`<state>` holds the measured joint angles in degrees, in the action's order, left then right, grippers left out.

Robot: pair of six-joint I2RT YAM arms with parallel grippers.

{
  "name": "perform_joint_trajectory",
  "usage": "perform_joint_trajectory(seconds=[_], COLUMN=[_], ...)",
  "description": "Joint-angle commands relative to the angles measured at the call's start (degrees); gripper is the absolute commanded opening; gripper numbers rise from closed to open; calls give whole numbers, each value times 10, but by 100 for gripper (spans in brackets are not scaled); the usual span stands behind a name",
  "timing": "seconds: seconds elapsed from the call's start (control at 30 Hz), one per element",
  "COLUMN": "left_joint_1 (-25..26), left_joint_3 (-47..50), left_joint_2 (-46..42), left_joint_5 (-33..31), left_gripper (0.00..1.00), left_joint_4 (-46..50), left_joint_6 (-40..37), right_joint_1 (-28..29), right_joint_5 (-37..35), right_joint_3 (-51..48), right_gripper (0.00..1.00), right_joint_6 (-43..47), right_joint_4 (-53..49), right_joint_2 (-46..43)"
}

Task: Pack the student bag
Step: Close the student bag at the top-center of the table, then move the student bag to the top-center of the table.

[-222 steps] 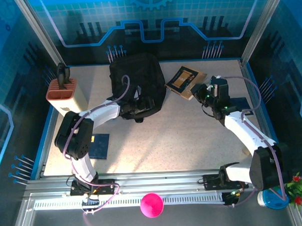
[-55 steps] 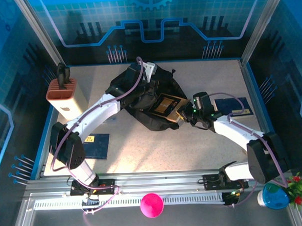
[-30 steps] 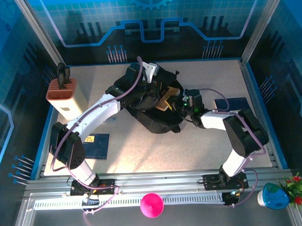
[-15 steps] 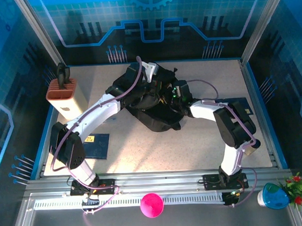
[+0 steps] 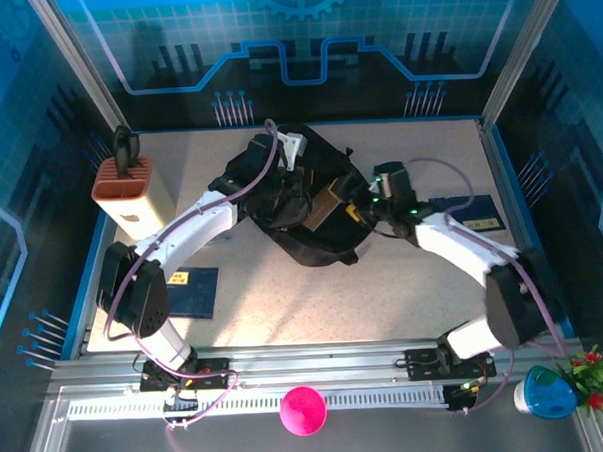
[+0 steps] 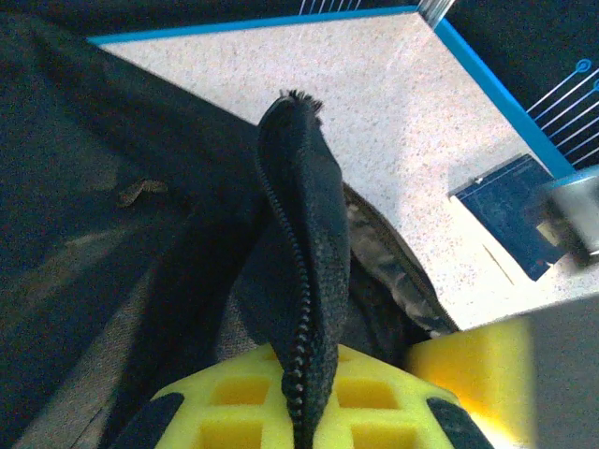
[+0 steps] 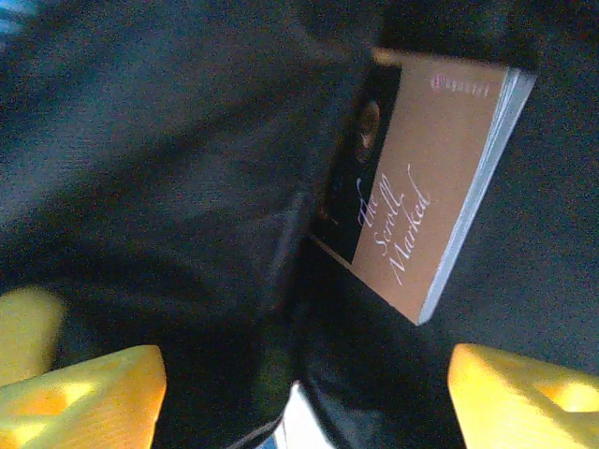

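**Book at the bag's mouth, lip held up**

My left gripper (image 6: 299,416) is pressed shut on the zip edge (image 6: 301,281) of the student bag (image 5: 312,244), lifting that lip so the mouth gapes. My right gripper (image 7: 299,398) stands spread just outside the opening, with nothing between its yellow pads. Ahead of it a tan book (image 7: 421,178) lies tilted in the mouth, one corner showing against the black fabric. I cannot tell how deep it sits.

The bag lies toward the far middle of the table (image 5: 384,292). To do this step well, I judge I should hold the lip high, nudge the book's near edge inward, then draw the right arm straight back so no finger snags the cloth.

One blue notebook (image 5: 478,214) lies beside the right arm. Another (image 5: 191,291) lies near the left arm, well apart from the bag. A tan box (image 5: 130,193) stands at the left edge. The raised lip and my left arm crowd the opening.
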<state>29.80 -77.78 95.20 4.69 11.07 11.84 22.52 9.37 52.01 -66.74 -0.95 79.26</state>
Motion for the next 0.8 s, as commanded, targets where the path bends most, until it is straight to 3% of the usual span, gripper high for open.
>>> perform_joint_trajectory(seconds=[0.0, 0.1, 0.23, 0.43, 0.77], left_joint_1=[-4, -5, -6, -27, -75], left_joint_3=[23, 51, 85, 103, 54], left_joint_2=[-25, -39, -48, -5, 130], left_joint_5=[39, 66, 55, 14, 51], left_gripper=[23, 56, 80, 87, 87], left_joint_4=[-27, -34, -37, -18, -21], left_joint_6=[7, 19, 40, 118, 186], right_joint_1=[-30, -69, -132, -206, -261], right_joint_5=[-101, -167, -179, -125, -136], right_joint_3=[-13, -2, 16, 58, 160], right_gripper=[86, 91, 98, 100, 100], right_joint_6=[96, 148, 198, 244, 274], right_joint_4=[-158, -228, -257, -252, -269], right_joint_2=[-71, -102, -101, -27, 142])
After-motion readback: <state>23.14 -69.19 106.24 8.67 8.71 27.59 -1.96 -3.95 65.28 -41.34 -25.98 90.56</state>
